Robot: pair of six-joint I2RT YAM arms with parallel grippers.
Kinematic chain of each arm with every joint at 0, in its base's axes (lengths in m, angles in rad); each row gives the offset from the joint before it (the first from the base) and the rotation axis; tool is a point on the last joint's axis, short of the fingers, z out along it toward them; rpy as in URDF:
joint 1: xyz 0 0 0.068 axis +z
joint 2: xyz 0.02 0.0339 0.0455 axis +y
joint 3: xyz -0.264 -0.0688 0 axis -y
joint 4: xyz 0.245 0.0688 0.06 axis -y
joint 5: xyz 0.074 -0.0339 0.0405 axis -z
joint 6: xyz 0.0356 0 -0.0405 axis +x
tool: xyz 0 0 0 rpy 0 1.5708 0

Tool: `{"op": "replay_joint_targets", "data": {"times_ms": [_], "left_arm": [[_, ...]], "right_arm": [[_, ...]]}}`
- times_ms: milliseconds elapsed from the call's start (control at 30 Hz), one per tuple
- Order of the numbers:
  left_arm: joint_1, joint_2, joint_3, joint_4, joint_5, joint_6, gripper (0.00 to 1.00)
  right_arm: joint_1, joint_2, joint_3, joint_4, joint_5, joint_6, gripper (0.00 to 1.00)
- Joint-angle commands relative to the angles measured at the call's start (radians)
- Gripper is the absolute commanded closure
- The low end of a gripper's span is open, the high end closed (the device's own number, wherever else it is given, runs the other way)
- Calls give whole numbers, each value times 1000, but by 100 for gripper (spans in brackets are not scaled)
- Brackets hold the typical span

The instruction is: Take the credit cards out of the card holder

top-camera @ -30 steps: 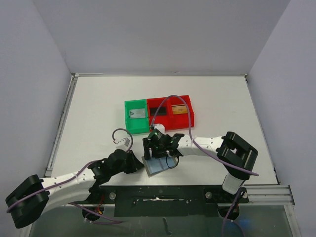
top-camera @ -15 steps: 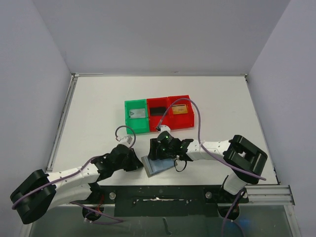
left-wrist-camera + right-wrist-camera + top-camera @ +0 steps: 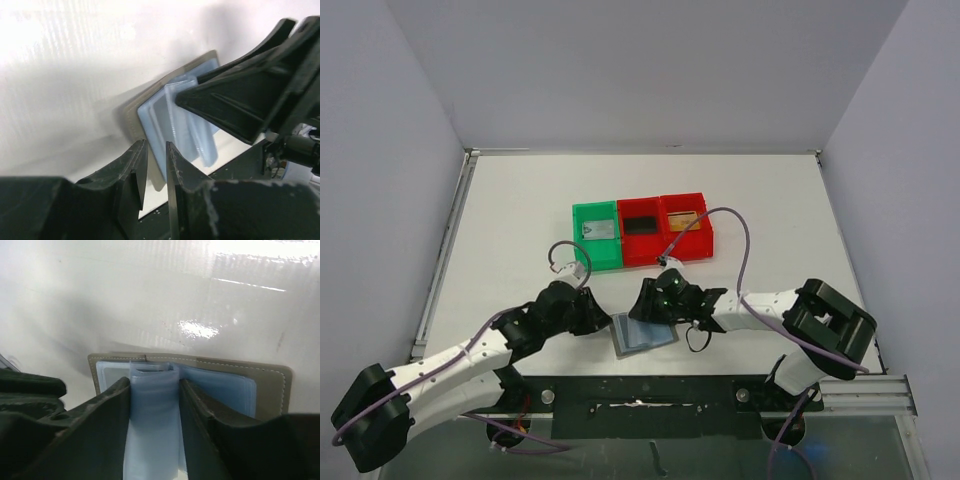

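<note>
The card holder [image 3: 645, 336] lies open near the table's front edge, grey cover down and bluish pockets up. My right gripper [image 3: 642, 312] reaches in from the right. In the right wrist view [image 3: 154, 379] it is shut on a raised stack of pocket leaves [image 3: 152, 405]. My left gripper [image 3: 606, 322] is at the holder's left edge, and the left wrist view [image 3: 156, 146] shows its jaws nearly closed with the holder's edge [image 3: 150, 112] in the gap. A silvery-grey card [image 3: 597, 230] lies in the green bin and a black card [image 3: 640, 225] in a red bin. No card shows in the pockets.
The green bin [image 3: 577, 238] and two red bins [image 3: 710, 240] stand in a row behind the holder; the right one holds an orange-brown item [image 3: 682, 220]. The table's front edge and a dark rail [image 3: 650, 390] lie just below the holder.
My right gripper has turned a little, and still reaches the holder from the right. My left gripper has risen a little at the holder's left edge. The holder is in about the same place.
</note>
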Motion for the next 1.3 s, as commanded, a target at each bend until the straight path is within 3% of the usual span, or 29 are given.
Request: {"op": "replay_joint_targets", "data": {"times_ms": [0, 233, 567, 867, 1267], "left_arm": [[8, -50, 93, -62, -7, 28, 78], [6, -25, 108, 92, 150, 22, 67], [-9, 244, 43, 485, 335, -50, 63], [-17, 334, -43, 513, 271, -72, 55], [-24, 480, -50, 679, 348, -99, 52]], "right_arm": [[1, -34, -24, -53, 60, 56, 65], [11, -73, -85, 31, 110, 139, 73], [27, -102, -192, 219, 167, 272, 73], [27, -123, -244, 299, 158, 282, 71], [1, -201, -270, 287, 114, 226, 64]]}}
